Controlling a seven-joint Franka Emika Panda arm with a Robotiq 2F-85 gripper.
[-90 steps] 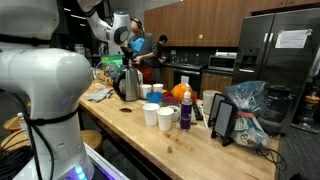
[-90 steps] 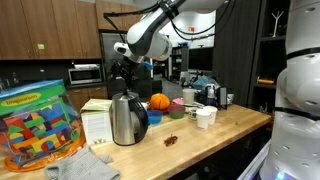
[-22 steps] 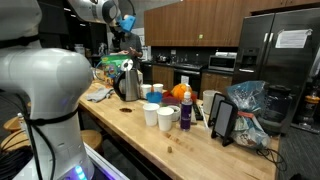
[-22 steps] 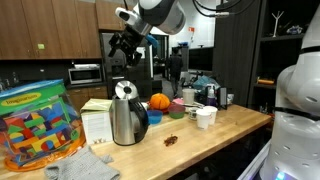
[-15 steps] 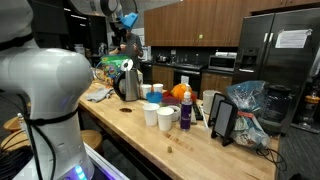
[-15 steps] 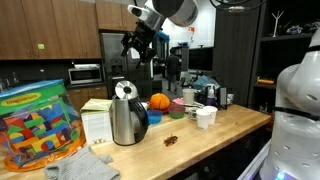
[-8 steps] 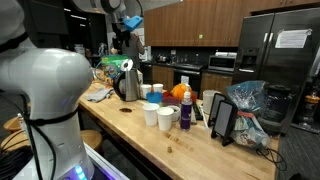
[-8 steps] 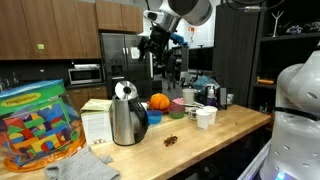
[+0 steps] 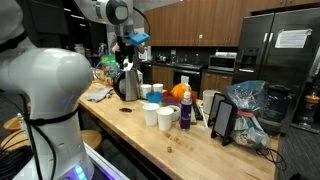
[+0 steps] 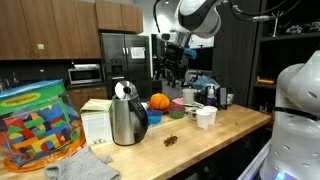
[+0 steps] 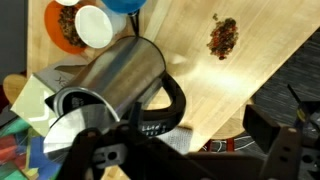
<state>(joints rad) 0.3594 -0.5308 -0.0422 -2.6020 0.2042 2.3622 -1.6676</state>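
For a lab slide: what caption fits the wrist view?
Open gripper hovers above a steel kettle, a white cup and scattered crumbs on a wooden counter.

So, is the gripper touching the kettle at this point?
No, in an exterior view the gripper hangs in the air, higher than the kettle and off to its side, with clear space between them.

Gripper shift over 6 s.
My gripper rose off the kettle, swung sideways, then lowered again.
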